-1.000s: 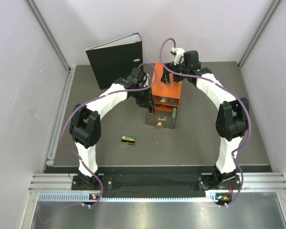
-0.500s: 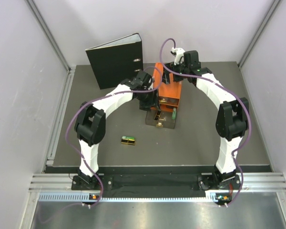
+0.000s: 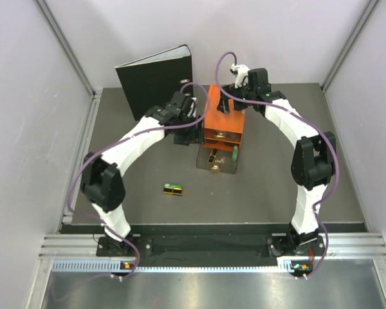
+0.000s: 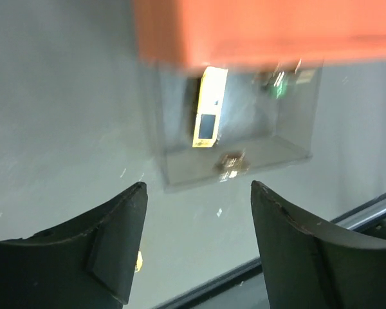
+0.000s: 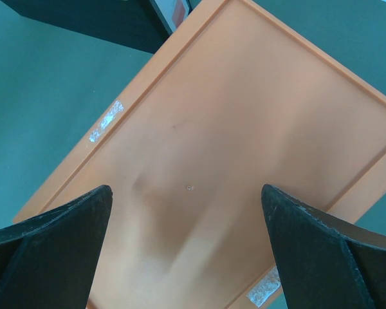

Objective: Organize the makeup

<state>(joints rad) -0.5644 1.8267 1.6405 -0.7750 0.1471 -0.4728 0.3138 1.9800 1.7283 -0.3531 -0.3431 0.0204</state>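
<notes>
1. Hovers left gripper [image 4: 196, 187] spread, empty; black-gold case [image 4: 208, 116] just ahead in pulled-out drawer [image 4: 180, 177]
2. Holds right gripper [image 5: 185, 190] spread over orange drawer box [image 5: 244, 129], probably steadying it
3. Leaves second black case [image 3: 174, 189] nearer table's front edge than left gripper

Black-gold case [image 3: 212, 158] and green stick [image 3: 234, 153] lie inside drawer [image 3: 226, 169].

- Drawer box [image 3: 224, 119]: orange; silvery tape flecks on its lid.
- Drawer [image 3: 225, 165]: clear, with a gold knob [image 3: 214, 168].
- Case in drawer [image 4: 209, 106]: gold-yellow with a black panel.
- Stick [image 3: 233, 154]: green.
- Case on table [image 3: 173, 189]: black, with gold and green bands.
- Ring binder [image 3: 156, 80]: black.
- Table [image 3: 276, 180]: dark grey.
- Left arm [image 3: 138, 138], right arm [image 3: 289, 122]: white shells, black joints.
- Cable [image 3: 226, 61]: lilac.
- Left gripper [image 4: 196, 193], right gripper [image 5: 185, 193]: black fingers.
</notes>
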